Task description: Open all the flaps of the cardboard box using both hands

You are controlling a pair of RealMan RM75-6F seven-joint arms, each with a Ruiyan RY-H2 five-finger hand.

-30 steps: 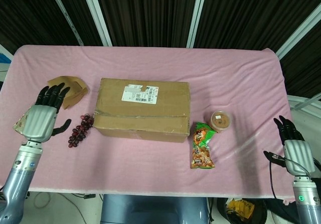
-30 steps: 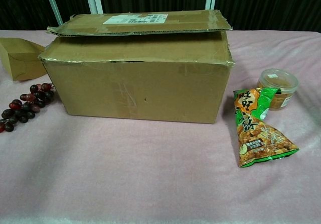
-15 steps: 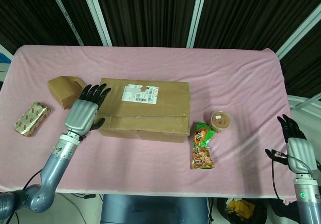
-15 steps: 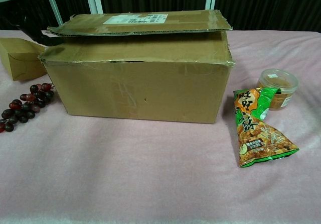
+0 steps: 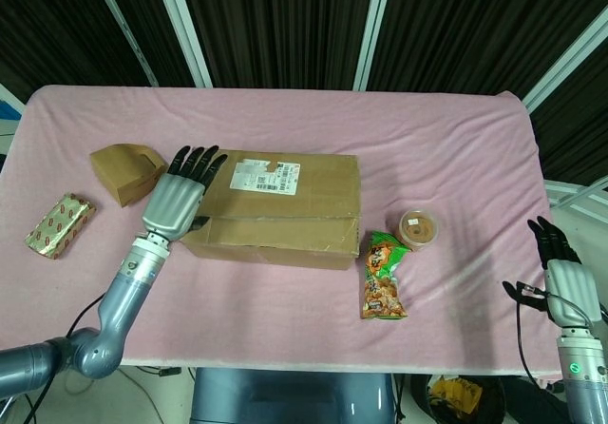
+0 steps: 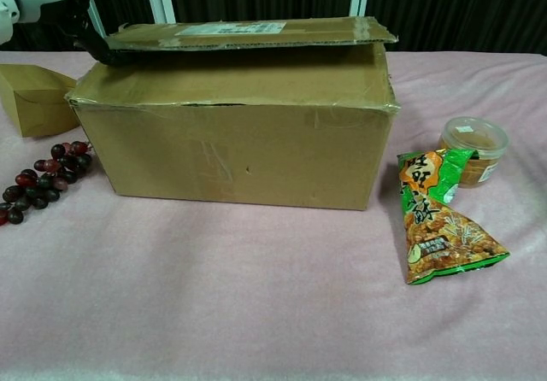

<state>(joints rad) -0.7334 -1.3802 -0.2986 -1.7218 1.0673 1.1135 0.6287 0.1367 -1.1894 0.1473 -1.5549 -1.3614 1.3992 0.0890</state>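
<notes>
We note the pink-covered table [image 5: 446, 148] filling both views. On it, left of centre, sits the cardboard box [image 5: 271, 210], long side toward the robot. In the chest view its rear top flap [image 6: 248, 32], the one bearing the white shipping label [image 5: 265, 176], stands slightly raised above the front flap [image 6: 235, 82], with a dark gap showing between the two; the front flap lies flat.

Left hand [image 5: 178, 201] is over the box's left end, palm down, dark fingers [image 5: 199, 161] spread and reaching toward the label flap's left edge. In the chest view only a white part of it and a dark finger show at the upper left, at the flap's left corner. We cannot tell whether it grips the flap or only touches it.

Right hand [image 5: 562, 270] is at the table's far right edge, well apart from the box, fingers apart and holding nothing.

Smaller items: a small brown carton [image 5: 122, 172] just left of the box; a green snack bag [image 5: 384, 277] near the box's right front corner; a lidded round tub [image 5: 418, 228] beside the bag; red grapes [image 6: 38, 183] left of the box in the chest view; a foil-wrapped packet [image 5: 60, 224] toward the left edge.
</notes>
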